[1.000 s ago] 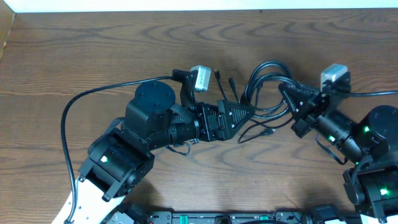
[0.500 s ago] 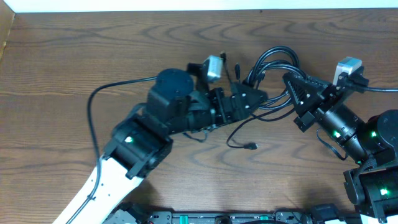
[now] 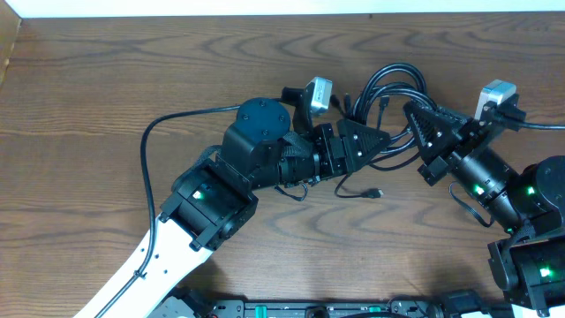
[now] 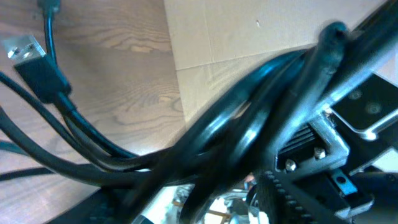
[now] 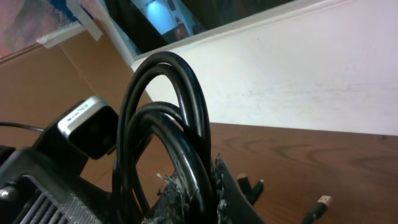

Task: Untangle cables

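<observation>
Wooden table point(image 3: 132, 79) under cables point(image 3: 395, 69); right gripper point(image 3: 413, 119) clamps them; left gripper point(image 3: 378, 140), cannot tell

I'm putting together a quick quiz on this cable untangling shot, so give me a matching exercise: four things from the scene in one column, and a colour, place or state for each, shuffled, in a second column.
Things:
1. cables
2. loose plug
3. right gripper
4. table

Descriptions:
A. brown wood grain
B. shut on the black loops
C. dangling in the air, on the near side of the clump
D. black, in looping coils

Pairs: 1-D, 2-C, 3-B, 4-A
</observation>
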`<state>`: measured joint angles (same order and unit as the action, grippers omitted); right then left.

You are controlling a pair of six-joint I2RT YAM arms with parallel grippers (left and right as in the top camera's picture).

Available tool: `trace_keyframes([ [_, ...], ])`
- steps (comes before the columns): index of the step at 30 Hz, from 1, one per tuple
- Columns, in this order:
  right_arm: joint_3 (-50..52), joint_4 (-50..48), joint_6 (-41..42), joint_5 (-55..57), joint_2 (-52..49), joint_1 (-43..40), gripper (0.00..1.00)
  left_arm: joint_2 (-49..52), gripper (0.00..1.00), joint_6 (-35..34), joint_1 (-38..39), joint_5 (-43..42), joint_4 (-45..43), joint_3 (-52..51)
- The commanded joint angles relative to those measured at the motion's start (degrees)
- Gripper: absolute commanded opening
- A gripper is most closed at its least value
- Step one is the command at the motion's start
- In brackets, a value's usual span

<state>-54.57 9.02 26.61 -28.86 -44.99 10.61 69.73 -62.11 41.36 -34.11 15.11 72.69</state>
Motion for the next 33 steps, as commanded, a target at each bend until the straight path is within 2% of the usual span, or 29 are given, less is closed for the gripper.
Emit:
trace_keyframes([
  [1,-0.1,-0.5,1.0,-4.3,0.5,0.0,0.01,-0.2,0.57,0.3,0.1,1.8,-0.7,1.8],
  [9,-0.1,-0.4,-1.0,-9.9,0.5,0.0,0.01,-0.2,0.57,0.3,0.1,3.4,-0.9,1.8],
  [10,-0.1,-0.4,-1.0,-10.3,0.5,0.0,0.01,-0.2,0.51,0.3,0.1,3.5,-0.9,1.8],
  [15,-0.1,-0.4,-3.0,-10.1,0.5,0.0,0.01,-0.2,0.08,0.3,0.1,3.5,-0.9,1.8],
  [27,-0.1,0.2,-3.6,-5.7,0.5,0.0,0.01,-0.2,0.07,0.5,0.1,3.1,-0.9,1.8],
  [30,-0.1,0.3,-6.4,-4.9,0.5,0.0,0.12,-0.2,0.07,2.0,0.1,2.8,-0.9,1.8],
  [31,-0.1,0.3,-8.2,-4.4,0.5,0.0,0.23,-0.2,0.08,4.1,0.1,2.1,-0.9,1.8],
  [33,-0.1,0.7,-10.2,-2.9,0.5,0.0,0.51,-0.2,0.07,9.9,0.1,0.4,-0.9,1.8],
])
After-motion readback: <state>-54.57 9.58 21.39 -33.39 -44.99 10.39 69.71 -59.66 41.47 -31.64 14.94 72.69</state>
